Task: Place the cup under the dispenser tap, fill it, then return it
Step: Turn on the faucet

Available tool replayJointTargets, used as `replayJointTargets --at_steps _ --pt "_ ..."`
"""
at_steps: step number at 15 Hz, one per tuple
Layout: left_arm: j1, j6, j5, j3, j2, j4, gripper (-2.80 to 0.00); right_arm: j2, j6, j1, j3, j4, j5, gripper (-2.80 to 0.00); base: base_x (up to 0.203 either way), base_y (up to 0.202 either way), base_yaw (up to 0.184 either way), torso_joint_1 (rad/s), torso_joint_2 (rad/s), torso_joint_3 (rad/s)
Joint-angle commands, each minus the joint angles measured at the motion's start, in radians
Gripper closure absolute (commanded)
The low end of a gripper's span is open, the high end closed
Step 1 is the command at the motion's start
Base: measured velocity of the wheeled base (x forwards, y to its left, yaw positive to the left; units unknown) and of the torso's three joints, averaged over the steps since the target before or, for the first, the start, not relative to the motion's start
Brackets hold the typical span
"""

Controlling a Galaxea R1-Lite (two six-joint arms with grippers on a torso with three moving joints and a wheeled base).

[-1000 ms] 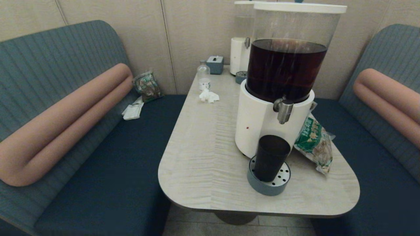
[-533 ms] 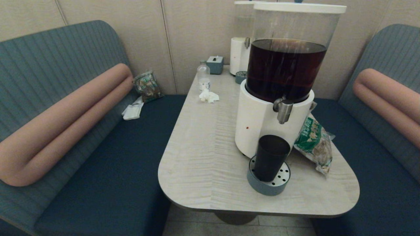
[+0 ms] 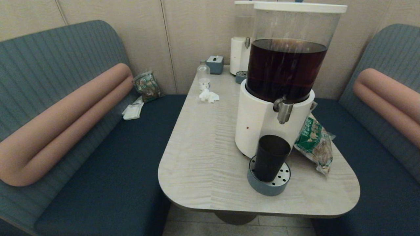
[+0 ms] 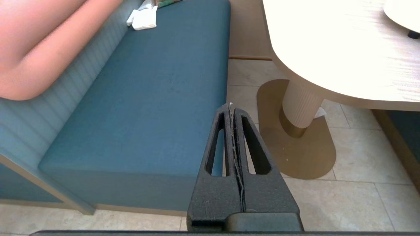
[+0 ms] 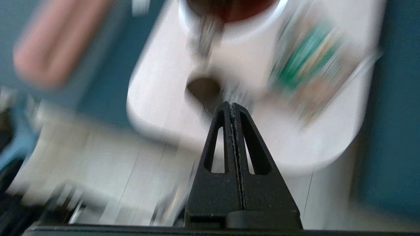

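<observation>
Neither arm shows in the head view, so both grippers are seen only by their own wrist cameras. The left gripper (image 4: 232, 106) is clenched, its two black fingers pressed together along their whole length with nothing between them; it hangs low over the tiled floor, between the dark blue bench seat (image 4: 157, 98) and the foot of the table (image 4: 328, 49). The right gripper (image 5: 231, 105) is clenched in the same way and holds nothing; it is in the air in front of the table edge, apart from everything, and its tips point toward the white base of the dispenser (image 5: 242, 62), though that view is smeared and small details cannot be told. On the near end of the table (image 3: 203, 157) stands a round grey drip tray (image 3: 266, 188) with a perforated metal top, and the cup (image 3: 271, 158) stands on it, upright, its long axis vertical, its open mouth up and its narrower bottom on the tray. The cup is just before the white base of the dispenser (image 3: 259, 124). The dispenser tap (image 3: 283, 109) projects from the base above the cup, its spout pointing straight down, with a clear gap between spout and rim. Just beside the dispenser on the right lies a green snack bag (image 3: 313, 142). Farther back are a crumpled tissue (image 3: 208, 96), a small clear bottle (image 3: 203, 76) and a smaller white dispenser (image 3: 239, 55) near the wall.
</observation>
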Motion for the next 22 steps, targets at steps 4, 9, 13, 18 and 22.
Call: replayJointTargets --at_steps 4,9,13,18,22 --pt "0.000 -0.001 0.000 0.000 0.003 0.001 0.00 0.301 0.019 0.105 -0.168 0.220 -0.072 0.00 0.000 0.000 0.000 0.000 0.00 0.000" --pt "0.000 -0.001 0.000 0.000 0.003 0.001 0.00 0.374 -0.066 0.116 -0.152 0.083 -0.110 0.00 0.000 0.000 0.000 0.000 0.00 0.000" --pt "0.000 -0.001 0.000 0.000 0.003 0.001 0.00 0.443 -0.111 0.133 -0.087 -0.106 -0.115 0.00 0.000 0.000 0.000 0.000 0.00 0.000" --pt "0.000 -0.001 0.000 0.000 0.003 0.001 0.00 0.510 -0.183 0.152 -0.088 -0.206 -0.199 0.00 0.000 0.000 0.000 0.000 0.00 0.000" --pt "0.000 -0.001 -0.001 0.000 0.002 0.001 0.00 0.549 -0.185 0.224 -0.104 -0.249 -0.268 0.00 0.000 0.000 0.000 0.000 0.00 0.000"
